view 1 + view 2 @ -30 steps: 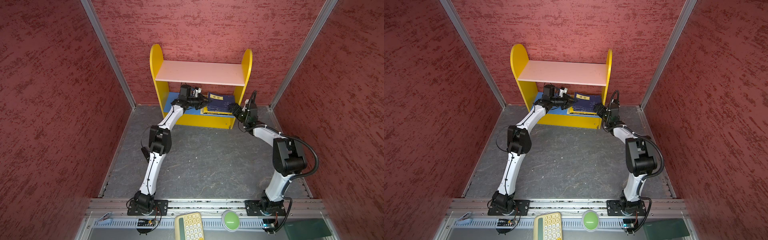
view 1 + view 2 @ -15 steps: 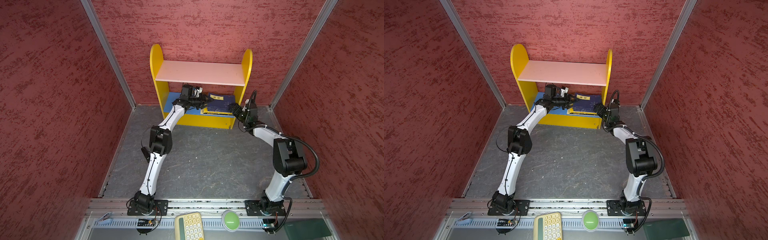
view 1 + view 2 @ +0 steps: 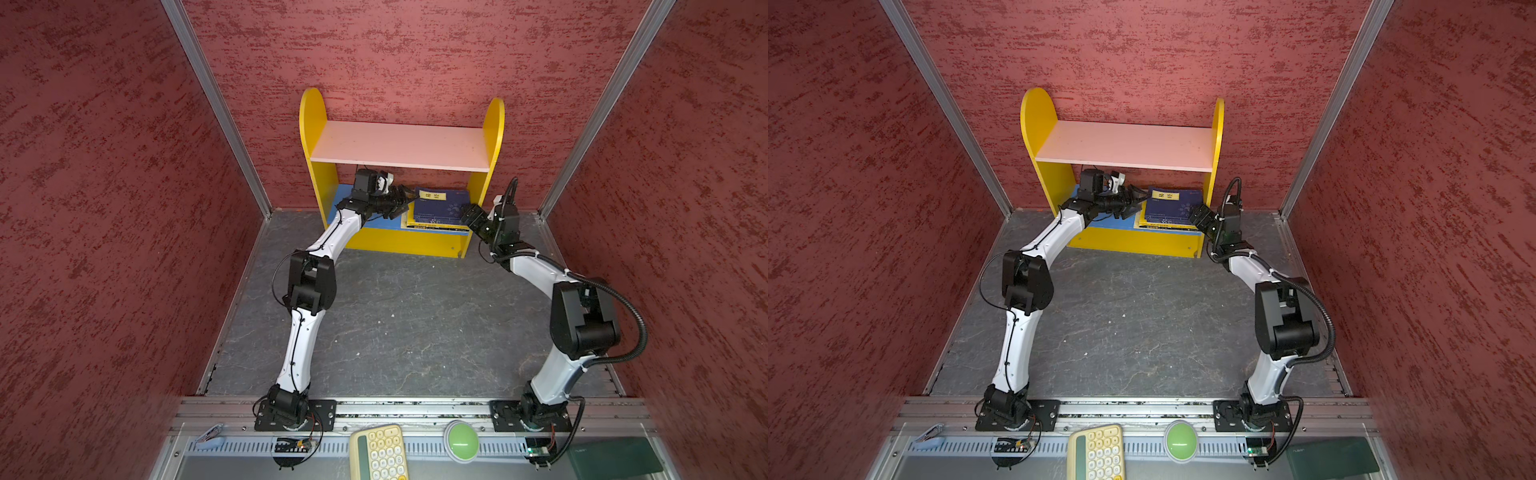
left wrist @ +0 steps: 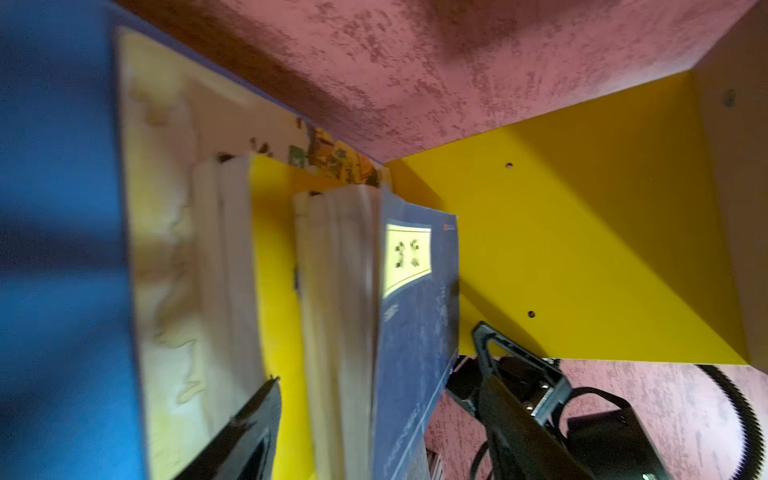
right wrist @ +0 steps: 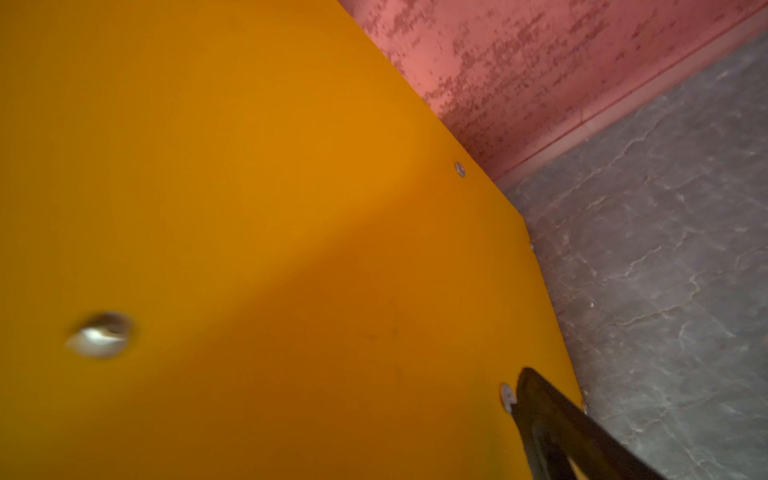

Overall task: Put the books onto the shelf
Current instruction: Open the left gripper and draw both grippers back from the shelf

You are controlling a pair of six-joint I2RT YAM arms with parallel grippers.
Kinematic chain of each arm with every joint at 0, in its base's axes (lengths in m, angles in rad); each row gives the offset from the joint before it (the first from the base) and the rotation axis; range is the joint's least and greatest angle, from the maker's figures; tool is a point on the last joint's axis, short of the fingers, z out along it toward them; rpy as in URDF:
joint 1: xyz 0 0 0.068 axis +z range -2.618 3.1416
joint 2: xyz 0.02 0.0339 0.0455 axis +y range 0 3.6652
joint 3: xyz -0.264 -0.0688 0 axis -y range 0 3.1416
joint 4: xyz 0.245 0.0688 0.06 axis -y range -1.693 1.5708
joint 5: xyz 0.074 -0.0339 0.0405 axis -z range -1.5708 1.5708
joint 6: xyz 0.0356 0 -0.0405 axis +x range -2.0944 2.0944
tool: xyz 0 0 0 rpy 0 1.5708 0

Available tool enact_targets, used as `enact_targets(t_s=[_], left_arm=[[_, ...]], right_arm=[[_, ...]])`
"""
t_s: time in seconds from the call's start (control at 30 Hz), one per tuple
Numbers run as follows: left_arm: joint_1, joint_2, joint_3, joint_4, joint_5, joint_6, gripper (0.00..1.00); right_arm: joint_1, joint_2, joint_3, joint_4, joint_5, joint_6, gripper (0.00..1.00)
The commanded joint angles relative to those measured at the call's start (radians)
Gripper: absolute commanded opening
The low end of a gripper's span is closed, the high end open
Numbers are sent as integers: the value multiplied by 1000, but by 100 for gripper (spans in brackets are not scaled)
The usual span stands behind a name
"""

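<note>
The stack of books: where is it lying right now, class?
In both top views the stack of books lies flat on the shelf's blue lower board, at its right end, just right of the left gripper.

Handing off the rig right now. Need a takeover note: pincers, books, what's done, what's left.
Left pincer: open, jaws either side of the stack's upper books, gripping nothing.
Right pincer: open, empty, beside the shelf's right side panel.
Books: stacked flat on the blue lower board, navy one on top.
Done: no book shows off the shelf.
Left: probably only backing both arms out; stack count cannot be told.
</note>
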Motion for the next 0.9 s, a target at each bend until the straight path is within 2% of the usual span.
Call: enact_targets(t_s=[0.0, 0.37, 0.47, 0.57, 0.67, 0.8, 0.87], left_arm=[[15, -89, -76, -6, -79, 51, 78], [20, -434, -638, 227, -167, 62, 86], [3, -551, -793, 237, -236, 92, 87], [-41, -669, -910, 173, -366, 149, 88], [-77, -812, -1060, 160, -554, 162, 91], [-104, -1045, -1257, 113, -910, 181, 100], [-96, -1159, -1343, 78, -1063, 213, 99]], right_arm=[[-14, -76, -3, 17, 25, -37, 99], [-19, -232, -86, -61, 18, -160, 99], [-18, -283, -126, -117, 45, -207, 99], [-18, -343, -173, -169, 90, -256, 99], [-20, -409, -237, -195, 173, -298, 99], [-22, -480, -332, -203, 341, -350, 99], [-22, -501, -380, -184, 407, -395, 99]])
